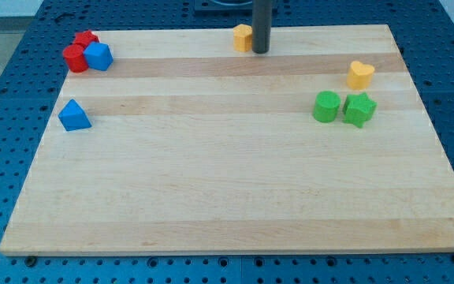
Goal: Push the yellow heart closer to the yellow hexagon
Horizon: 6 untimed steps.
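Yellow heart (360, 74) sits near the bench's (227, 189) right edge, just above the green cylinder (326, 106) and green star (359, 110), well apart from the yellow hexagon (243, 37) at the view's top. My tip (260, 51) rests just beside that hexagon's right side; this tool is a bare rod, holding nothing. Red blocks (78, 51) and a blue cube (98, 56) cluster top left, a blue triangle (74, 115) below.

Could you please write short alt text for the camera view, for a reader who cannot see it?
My tip rests beside the yellow hexagon block at the top edge of the wooden board, far from the yellow heart block at right. Two green blocks sit below the heart; red blocks and two blue blocks lie at left.
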Available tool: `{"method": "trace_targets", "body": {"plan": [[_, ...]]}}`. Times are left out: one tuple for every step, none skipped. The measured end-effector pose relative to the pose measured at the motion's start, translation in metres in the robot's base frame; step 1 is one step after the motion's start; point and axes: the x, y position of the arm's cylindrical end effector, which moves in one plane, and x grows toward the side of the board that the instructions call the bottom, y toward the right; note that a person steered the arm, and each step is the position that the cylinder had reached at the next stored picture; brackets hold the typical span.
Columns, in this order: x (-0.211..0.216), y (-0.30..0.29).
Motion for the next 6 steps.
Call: {"method": "trace_targets", "body": {"plan": [[-0.012, 0.065], [-0.016, 0.133], [-0.013, 0.196], [0.016, 0.243], [0.054, 0.274], [0.081, 0.276]]}}
